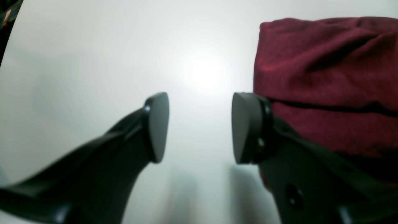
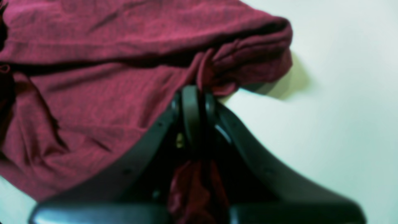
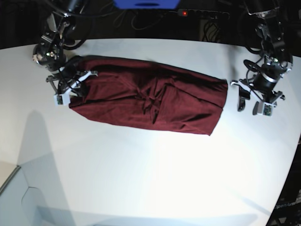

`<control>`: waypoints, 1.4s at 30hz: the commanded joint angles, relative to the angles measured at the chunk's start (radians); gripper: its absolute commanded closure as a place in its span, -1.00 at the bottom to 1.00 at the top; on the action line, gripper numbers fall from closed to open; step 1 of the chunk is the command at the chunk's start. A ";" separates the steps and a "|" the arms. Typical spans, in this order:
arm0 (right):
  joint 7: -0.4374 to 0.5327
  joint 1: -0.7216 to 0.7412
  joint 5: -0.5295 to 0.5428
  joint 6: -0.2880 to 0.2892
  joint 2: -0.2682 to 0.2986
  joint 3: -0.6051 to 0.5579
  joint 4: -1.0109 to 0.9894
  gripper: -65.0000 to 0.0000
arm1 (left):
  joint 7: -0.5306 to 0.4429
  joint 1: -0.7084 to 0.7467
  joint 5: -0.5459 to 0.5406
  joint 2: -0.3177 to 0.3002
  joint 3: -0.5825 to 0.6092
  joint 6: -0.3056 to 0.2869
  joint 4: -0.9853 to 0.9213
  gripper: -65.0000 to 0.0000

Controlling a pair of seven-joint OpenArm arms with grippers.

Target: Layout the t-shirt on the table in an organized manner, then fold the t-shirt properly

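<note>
White table, curved edge, dark clutter and cables behind its far side; a bright glare spot shows on the top in the left wrist view.

T-shirt, maroon, lies on the far half of the table as one long band running side to side, tilted slightly. Creases gather into a knot of wrinkles near its middle. In the base view the right end is squared off, the left end bunched.

Right tool, at the shirt's left end in the base view: pads pressed together, pinching a gathered edge of the t-shirt. Cloth is drawn up into a small peak at the tips, and a tuft of it shows behind the pads, between the arms of the tool. A rolled fold of fabric sits just beyond the tips, casting a shadow on the table.

Left tool, at the other end: pads spread, bare table showing between them, nothing held. It stands just beside the shirt's squared end; from its wrist camera the folded edge lies close alongside one pad, contact not certain.
</note>
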 commanded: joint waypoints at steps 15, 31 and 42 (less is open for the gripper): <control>-0.063 -0.033 -0.043 0.006 -0.034 -0.176 0.359 1.00 | -0.023 -0.010 -0.008 -0.010 -0.047 0.001 0.017 0.04; -0.062 -0.022 -0.046 0.006 0.018 -0.211 0.185 1.00 | -0.023 -0.009 -0.005 -0.007 -0.045 0.001 0.015 0.04; -0.062 -0.030 -0.044 0.006 0.079 -0.144 0.151 0.44 | -0.023 -0.010 -0.005 -0.007 -0.038 0.001 0.015 0.04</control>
